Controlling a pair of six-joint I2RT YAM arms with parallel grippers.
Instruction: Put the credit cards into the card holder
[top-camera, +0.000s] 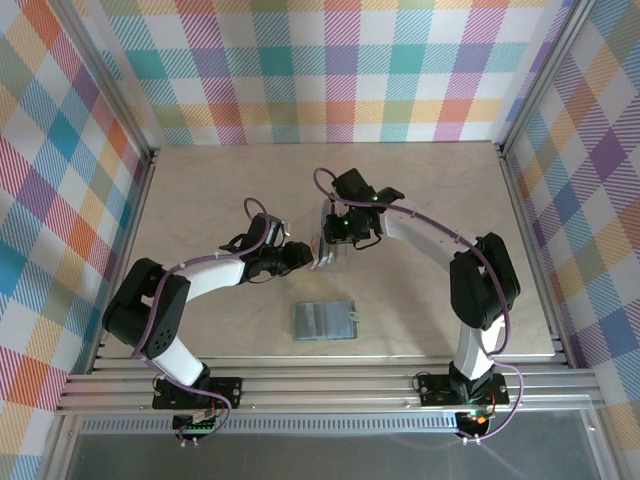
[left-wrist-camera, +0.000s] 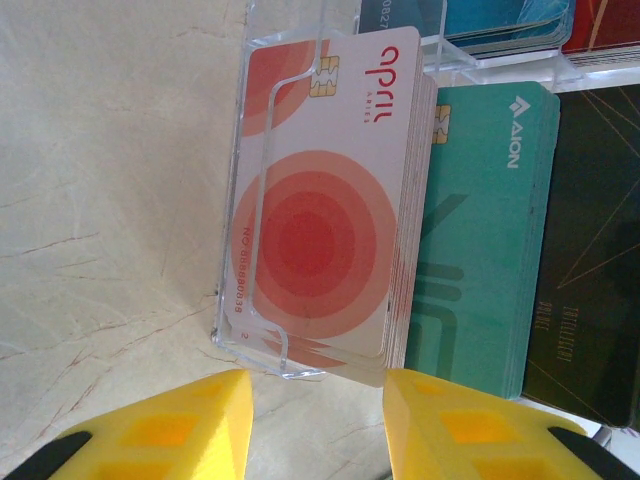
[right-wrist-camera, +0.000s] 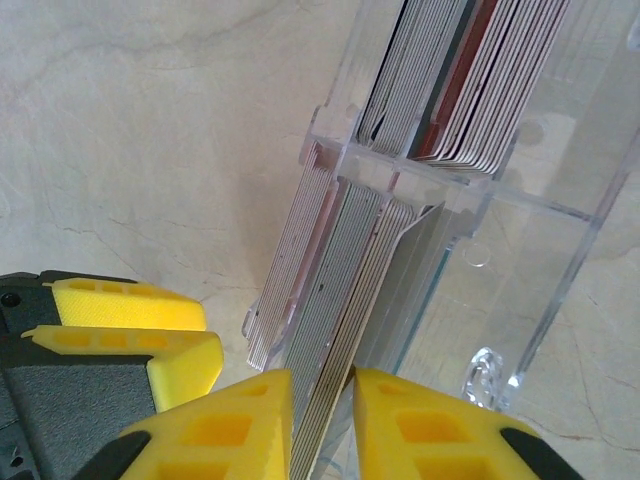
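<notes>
Looking at the right pincer (right-wrist-camera: 322, 405), what is it doing?
It is closing on the edges of a few credit cards (right-wrist-camera: 335, 320), which stand on edge in the clear tray (right-wrist-camera: 560, 250).
And the left pincer (left-wrist-camera: 315, 420)?
Its yellow fingers (left-wrist-camera: 160, 430) stand apart with nothing between them, just short of the tray's end. Ahead of them is a pale card with red circles (left-wrist-camera: 320, 230), with a teal stack (left-wrist-camera: 480, 250) and a dark stack (left-wrist-camera: 590, 270) beside it.
Where does all this sit?
At the middle of the surface (top-camera: 200, 190). The two pincers meet over the tray, the left one from the left and the right one from the far right.
And the card holder (top-camera: 325, 320)?
It lies flat on the surface, nearer than the tray and apart from it, between the two arm bases. Neither pincer touches it.
</notes>
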